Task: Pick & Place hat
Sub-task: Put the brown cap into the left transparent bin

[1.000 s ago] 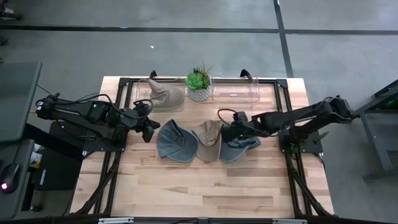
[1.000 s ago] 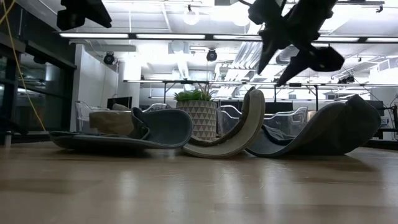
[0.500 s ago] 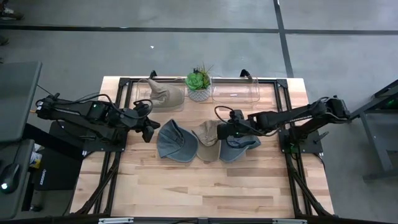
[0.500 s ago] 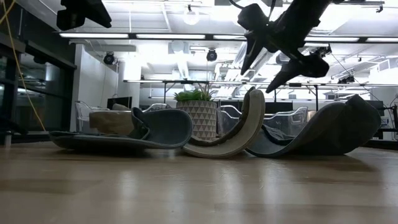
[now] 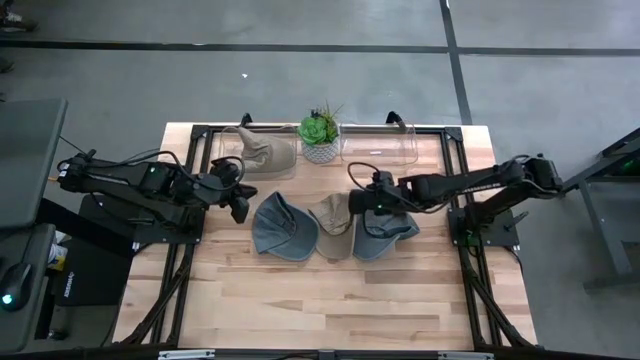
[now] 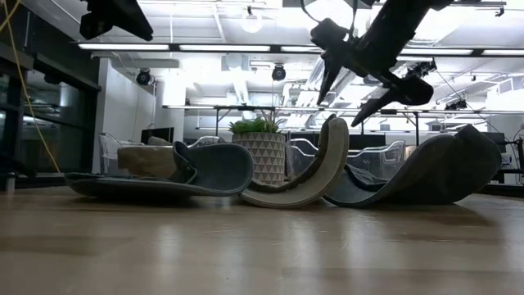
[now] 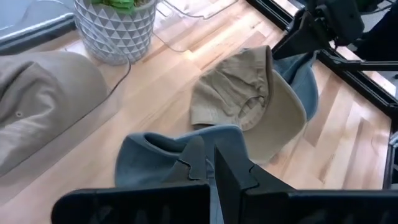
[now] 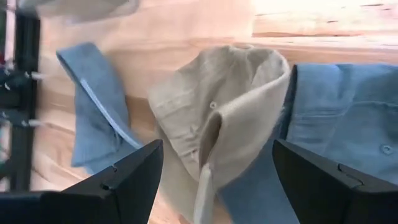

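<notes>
Now the right gripper (image 5: 352, 200) hangs over the middle of the table (image 5: 300, 290), fingers spread wide and holding nothing, poised above the tan cap (image 5: 335, 214). That cap lies in the centre of a row of three, wedged between a blue-grey cap (image 5: 278, 226) on the left arm's side and another blue cap (image 5: 388, 232) under the right arm itself. From the right wrist camera the tan cap (image 8: 217, 118) sits squarely between the two dark fingers (image 8: 127, 180), its crown towards the camera and its brim curling up on edge, so the cap lies straight below the jaws. In the low view the upturned brim (image 6: 323, 168) stands just below the fingertips but apart from them. Over on its own side, the left gripper (image 5: 240, 207) waits clenched and empty beside the blue-grey cap; the right arm looks better placed for the tan one.
</notes>
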